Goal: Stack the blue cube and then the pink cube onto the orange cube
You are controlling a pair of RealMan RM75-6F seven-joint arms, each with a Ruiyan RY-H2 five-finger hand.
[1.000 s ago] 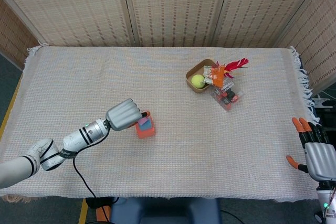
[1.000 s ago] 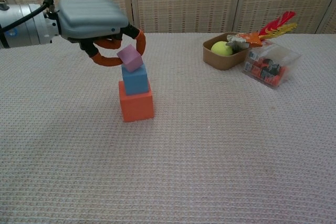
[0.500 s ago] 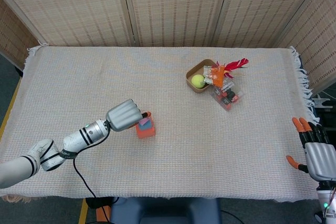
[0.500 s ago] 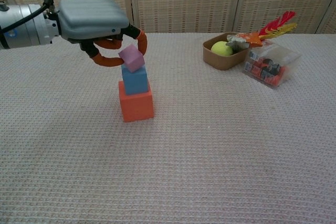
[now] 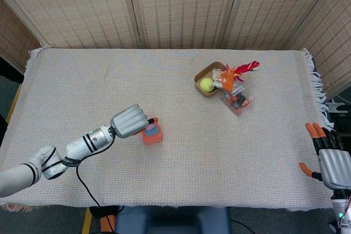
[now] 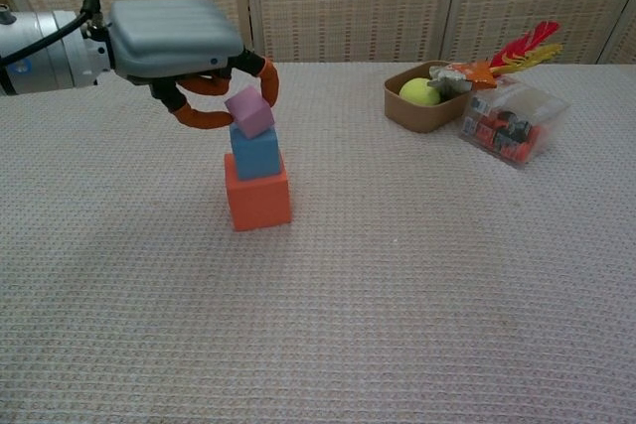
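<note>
A: Stack status?

B: Large orange cube sits on the woven beige tablecloth. Smaller blue cube rests squarely on it. Small pink cube is on top, tilted.

A: Left hand?

B: Curled around the pink cube, orange fingertips at its sides; appears to pinch it.

A: Right hand?

B: At the table's near right edge, fingers spread, holding nothing.
</note>
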